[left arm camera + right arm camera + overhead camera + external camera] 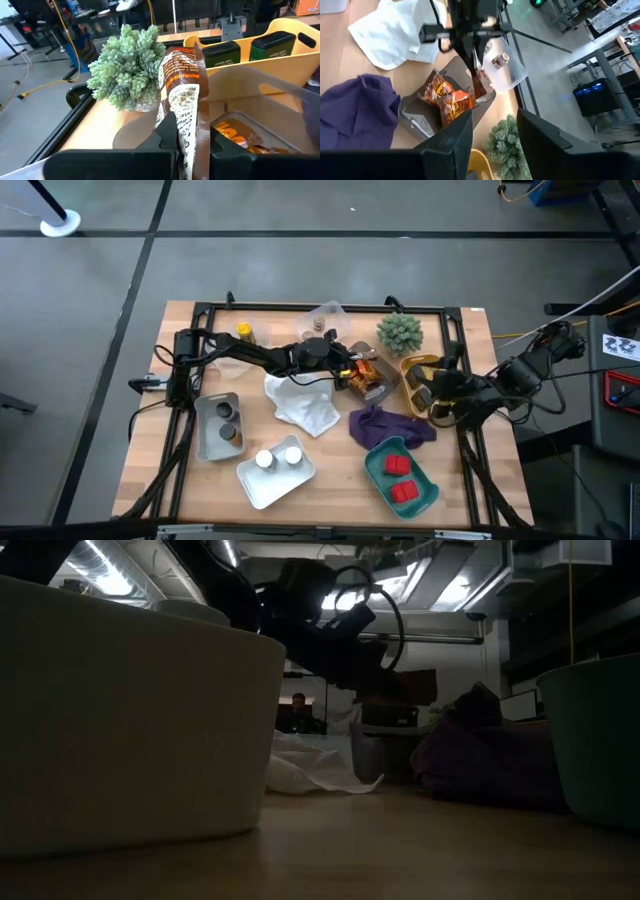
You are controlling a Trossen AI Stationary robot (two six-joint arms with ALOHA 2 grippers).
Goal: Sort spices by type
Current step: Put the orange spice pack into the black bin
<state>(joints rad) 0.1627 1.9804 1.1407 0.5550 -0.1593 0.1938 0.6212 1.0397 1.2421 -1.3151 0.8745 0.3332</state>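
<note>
Left end effector [189,145] pinches brown packet [181,100] upright, long axis vertical.

High view: mounted overhead, facing straight down, far enough to frame the whole worktop [190,480] and both arms. Low view: at worktop height, facing level across into the room, very near a white tray [130,710] that fills its left side. Left wrist view: faces forward past its own gripper [192,137], close to the plant [127,67]. Right wrist view: looks down at the grey tray [420,117]. Both wrist views and the high view share the plant and grey tray.
</note>
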